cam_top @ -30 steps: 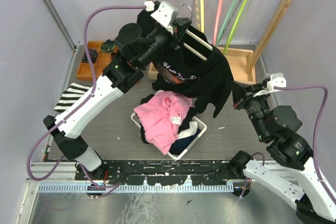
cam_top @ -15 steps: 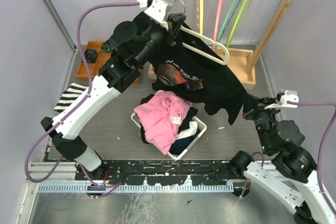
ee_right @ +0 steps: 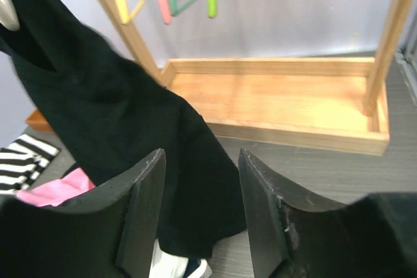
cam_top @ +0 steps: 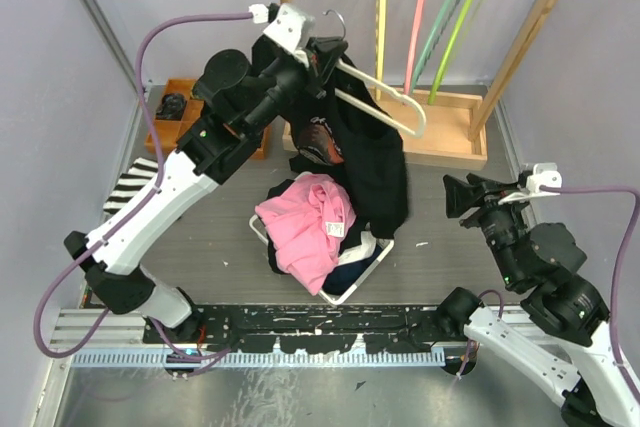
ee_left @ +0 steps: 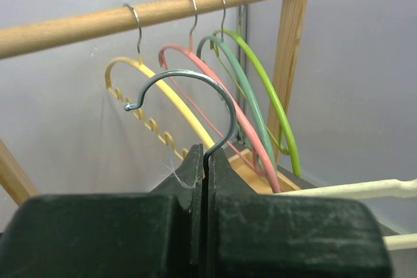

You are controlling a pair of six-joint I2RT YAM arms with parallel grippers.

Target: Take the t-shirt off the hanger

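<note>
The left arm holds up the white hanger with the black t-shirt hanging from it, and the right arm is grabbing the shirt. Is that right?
Not quite. The right end effector is open and apart from the black t-shirt, as the top external view shows. The left end effector does hold up the white hanger with the shirt hanging from it.
</note>
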